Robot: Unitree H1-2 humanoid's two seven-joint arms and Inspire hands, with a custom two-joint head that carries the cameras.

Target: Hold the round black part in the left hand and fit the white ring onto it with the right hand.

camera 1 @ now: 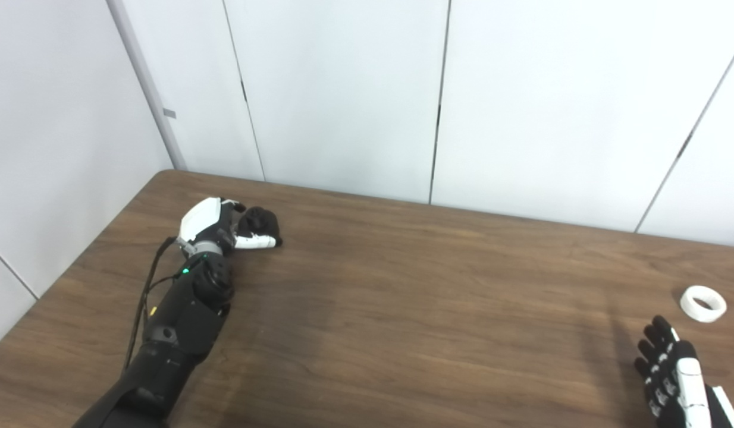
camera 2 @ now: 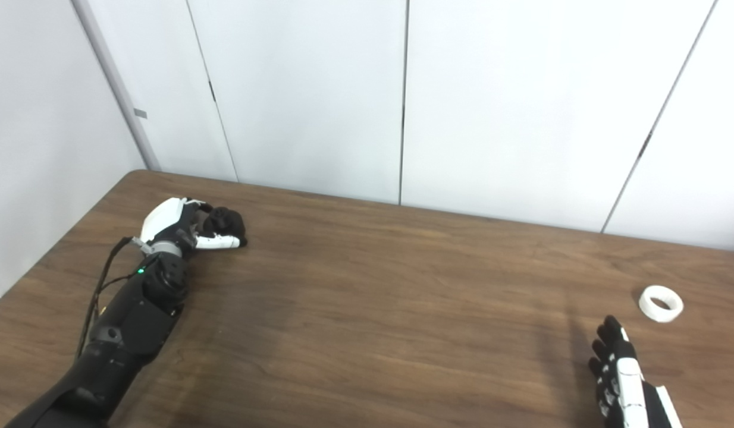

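While my two arms reach in from the bottom edge, they sit at opposite ends of a dark brown wood-grain worktop (camera 1: 402, 309) set against plain white wall panels. At far left, my left hand (camera 1: 224, 229), white-backed with black fingers, rests low on the worktop with its fingers still open about the round black part (camera 1: 261, 222). The part is touching the worktop or very close to it; I cannot tell which. The hand's white thumb lies along the part's near side. I judge this to be the start of the holding grip the task wants, with the part's right side left exposed so the ring can come to it.

At far right, the small white ring (camera 1: 703, 303) lies flat on the worktop, its hole facing up, well apart from the black part. My right hand (camera 1: 670, 371) hovers just short of it, near the bottom corner, holding nothing, its black fingers spread and pointing up the worktop toward the ring. That spread suits a coming pinch on the ring's rim.

I judge the task is at an early stage: part not yet gripped, ring not yet picked up. Lying flat, the ring offers little edge, so it could slide away under a careless pinch.
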